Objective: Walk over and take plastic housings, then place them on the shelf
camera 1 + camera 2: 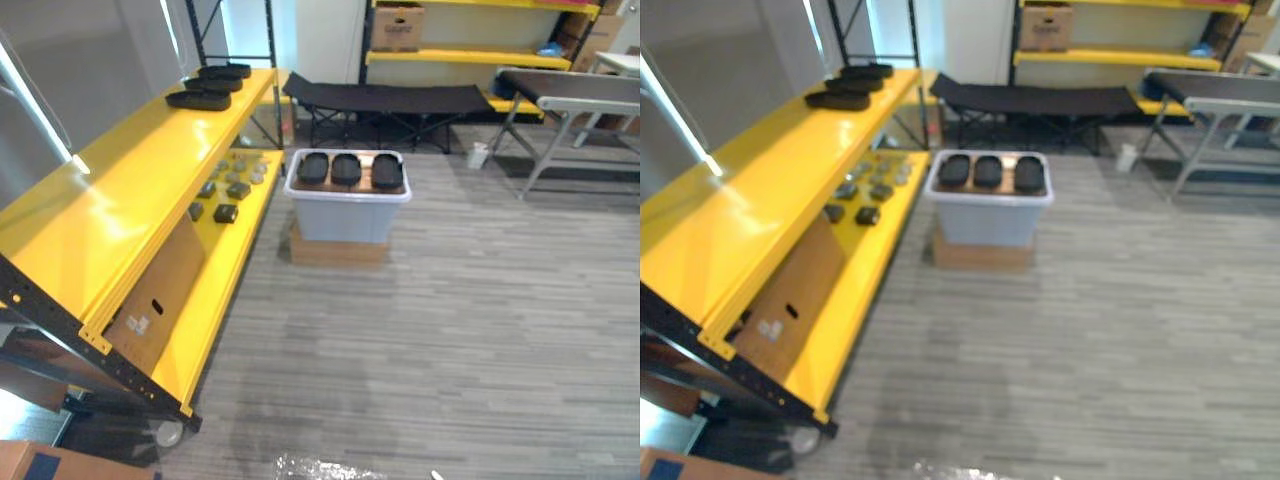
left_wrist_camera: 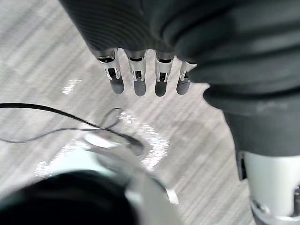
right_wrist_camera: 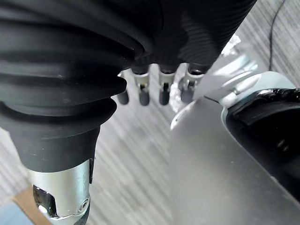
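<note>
Hands empty, housings ahead on bin

Left hand and right hand hang over floor, fingers straight, holding nothing. 3 black housings lie side by side atop bin, straight ahead, well apart from both hands, long axes pointing away from robot. Neither hand clearly nearer. Shelf runs along left, bin just beside it; 3 shelved housings at far end.
</note>
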`<state>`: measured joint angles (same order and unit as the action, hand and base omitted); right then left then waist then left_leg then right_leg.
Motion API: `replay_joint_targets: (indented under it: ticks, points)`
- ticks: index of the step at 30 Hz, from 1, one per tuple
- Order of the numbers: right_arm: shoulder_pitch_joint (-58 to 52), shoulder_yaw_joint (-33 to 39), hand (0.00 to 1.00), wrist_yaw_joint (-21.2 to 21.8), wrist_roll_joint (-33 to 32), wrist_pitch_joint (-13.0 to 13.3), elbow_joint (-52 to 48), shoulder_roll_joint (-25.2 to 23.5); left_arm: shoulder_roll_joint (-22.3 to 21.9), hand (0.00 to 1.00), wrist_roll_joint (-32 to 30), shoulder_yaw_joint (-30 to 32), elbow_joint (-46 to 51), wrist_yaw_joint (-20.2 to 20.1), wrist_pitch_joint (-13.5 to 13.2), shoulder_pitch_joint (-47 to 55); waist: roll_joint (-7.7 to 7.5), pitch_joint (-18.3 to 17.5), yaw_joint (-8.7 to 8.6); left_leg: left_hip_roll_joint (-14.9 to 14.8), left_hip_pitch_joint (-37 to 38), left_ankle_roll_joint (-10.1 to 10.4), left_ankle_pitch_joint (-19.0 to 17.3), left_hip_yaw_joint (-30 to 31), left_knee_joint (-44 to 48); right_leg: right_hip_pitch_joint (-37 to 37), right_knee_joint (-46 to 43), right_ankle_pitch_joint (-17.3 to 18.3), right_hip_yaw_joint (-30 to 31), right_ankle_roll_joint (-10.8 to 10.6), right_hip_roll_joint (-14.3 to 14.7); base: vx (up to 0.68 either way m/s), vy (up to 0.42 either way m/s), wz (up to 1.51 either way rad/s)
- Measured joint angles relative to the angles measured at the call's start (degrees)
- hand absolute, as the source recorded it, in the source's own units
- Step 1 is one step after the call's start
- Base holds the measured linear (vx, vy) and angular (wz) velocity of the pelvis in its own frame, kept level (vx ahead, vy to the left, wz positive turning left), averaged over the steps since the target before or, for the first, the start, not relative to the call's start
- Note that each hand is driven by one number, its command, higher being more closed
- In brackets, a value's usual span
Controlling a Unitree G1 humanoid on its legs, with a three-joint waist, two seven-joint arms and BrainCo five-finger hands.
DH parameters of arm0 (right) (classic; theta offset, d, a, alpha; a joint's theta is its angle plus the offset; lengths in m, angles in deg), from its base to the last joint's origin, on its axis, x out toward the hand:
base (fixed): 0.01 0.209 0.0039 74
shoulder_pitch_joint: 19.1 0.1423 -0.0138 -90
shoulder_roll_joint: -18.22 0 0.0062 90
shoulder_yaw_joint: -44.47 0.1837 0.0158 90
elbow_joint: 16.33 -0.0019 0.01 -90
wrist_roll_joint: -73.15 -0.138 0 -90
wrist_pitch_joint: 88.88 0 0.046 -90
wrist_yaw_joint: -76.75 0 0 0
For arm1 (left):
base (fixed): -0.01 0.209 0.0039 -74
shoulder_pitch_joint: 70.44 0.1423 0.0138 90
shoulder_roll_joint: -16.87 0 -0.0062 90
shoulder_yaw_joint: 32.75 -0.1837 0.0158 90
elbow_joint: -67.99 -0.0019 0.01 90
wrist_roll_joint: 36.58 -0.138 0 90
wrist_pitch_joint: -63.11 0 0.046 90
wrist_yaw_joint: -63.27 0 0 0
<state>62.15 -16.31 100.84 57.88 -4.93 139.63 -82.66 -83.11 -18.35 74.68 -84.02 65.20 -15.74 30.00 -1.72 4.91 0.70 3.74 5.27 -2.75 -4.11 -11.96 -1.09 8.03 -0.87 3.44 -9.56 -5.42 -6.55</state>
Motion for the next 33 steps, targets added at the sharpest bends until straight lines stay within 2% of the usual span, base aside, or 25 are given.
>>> replay_joint_targets:
  ticks: [2, 6, 16, 21, 30, 33]
  points:
    - [0.51, 0.37, 0.00, 0.00, -0.04, 0.66, -0.02, -0.25, -0.31, 0.00, -1.39, -0.04, 0.01, 0.76, -1.16, -0.11, 0.14, 0.16, 0.01, 0.17, 1.20, -0.07, 0.46, -0.19, -1.77, 0.22, 0.18, -0.11, -0.06, -0.20, 0.04, 0.08, 0.003, -0.06]
    - [1.98, 0.36, 0.00, 0.01, -0.33, 0.94, -0.08, -0.56, -0.63, 0.00, -1.02, -0.16, 0.03, 1.07, -1.37, -0.26, 0.61, 0.89, -0.03, 0.22, 2.85, -0.08, 0.60, -0.34, -3.36, 1.22, 0.10, -0.16, -0.37, -0.29, 0.18, 0.04, 0.002, -0.02]
    - [4.82, 0.23, 0.00, -0.24, -2.06, 1.30, -0.37, -0.72, -0.51, 0.00, -0.57, -1.94, 0.18, 1.36, -2.34, -1.68, 1.14, 3.64, -0.02, 0.41, 1.49, -0.05, 0.64, -0.03, -3.04, -0.47, -1.19, 0.10, -1.26, -0.36, -0.11, -0.03, -0.016, 0.01]
    - [7.75, -0.78, 0.00, -0.94, -3.73, 1.31, -0.89, -0.70, 0.07, 0.00, -0.09, -2.59, 0.89, 1.28, -2.36, -5.44, 0.58, 8.60, 0.02, 0.77, -3.63, -0.86, -0.40, 0.46, 2.89, -4.19, -4.76, 1.65, -1.46, -0.31, -1.35, -0.07, -0.003, 0.10]
    - [7.93, -4.73, 0.00, -2.96, -4.82, 2.36, -2.55, -0.83, 0.46, 0.00, 1.66, -4.25, 2.60, 1.30, -2.40, -5.90, 0.04, 9.59, 0.47, 0.97, -5.31, -1.33, -1.72, 0.31, 5.79, -5.09, -5.82, 1.90, -1.17, -0.43, -1.91, -0.01, 0.006, 0.00]
    - [7.84, -4.77, 0.00, -3.00, -4.78, 2.42, -2.55, -0.88, 0.36, 0.00, 1.83, -4.23, 2.57, 1.29, -2.81, -5.68, 0.01, 9.64, 1.12, 0.69, -5.31, -1.57, -2.89, -0.14, 7.57, -4.61, -5.70, 1.90, -0.61, -0.43, -1.80, 0.03, 0.010, -0.09]
